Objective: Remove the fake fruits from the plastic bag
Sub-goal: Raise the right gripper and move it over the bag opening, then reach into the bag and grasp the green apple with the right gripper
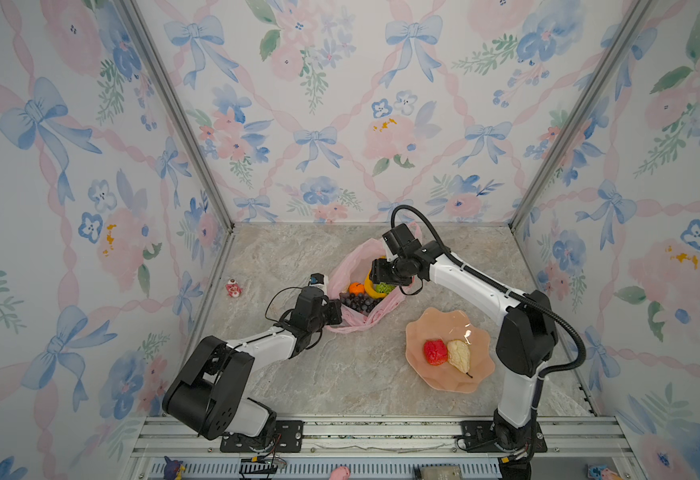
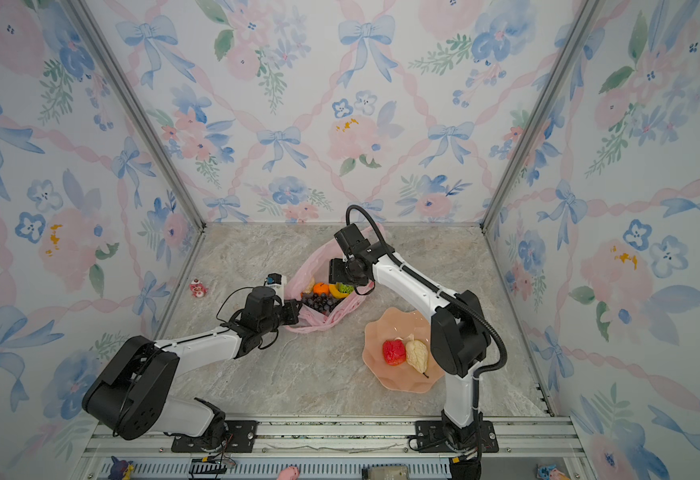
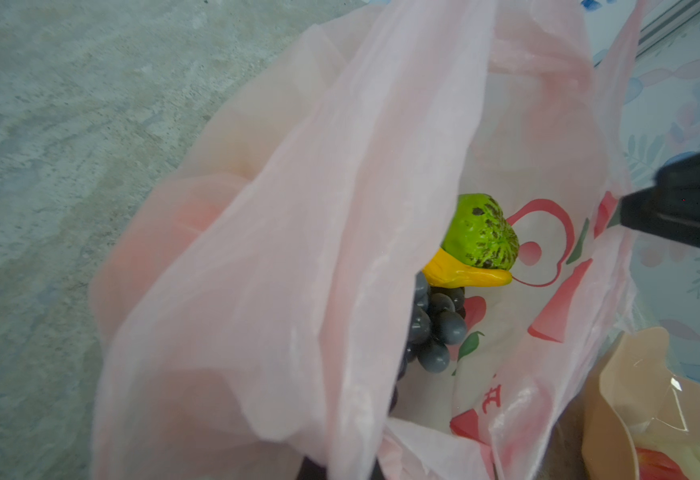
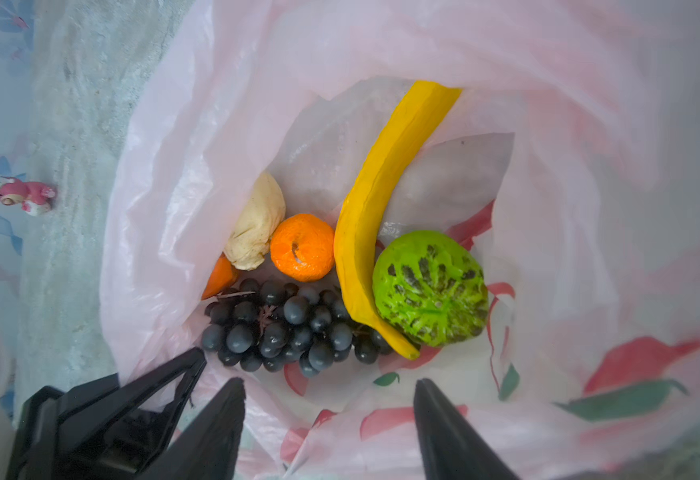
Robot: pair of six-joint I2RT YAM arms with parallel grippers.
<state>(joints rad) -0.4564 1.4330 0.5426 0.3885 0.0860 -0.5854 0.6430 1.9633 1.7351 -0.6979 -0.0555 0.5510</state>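
Left gripper (image 4: 196,365) pinches the translucent pink plastic bag (image 4: 161,174); ahead of the right gripper (image 4: 331,399), jaws wide and empty, lie yellow banana (image 4: 375,199), speckled green fruit (image 4: 431,291), dark grape bunch (image 4: 290,328).

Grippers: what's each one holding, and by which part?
The left gripper is shut on the plastic bag, pinching its rim beside the grapes. The right gripper is open, holding nothing.
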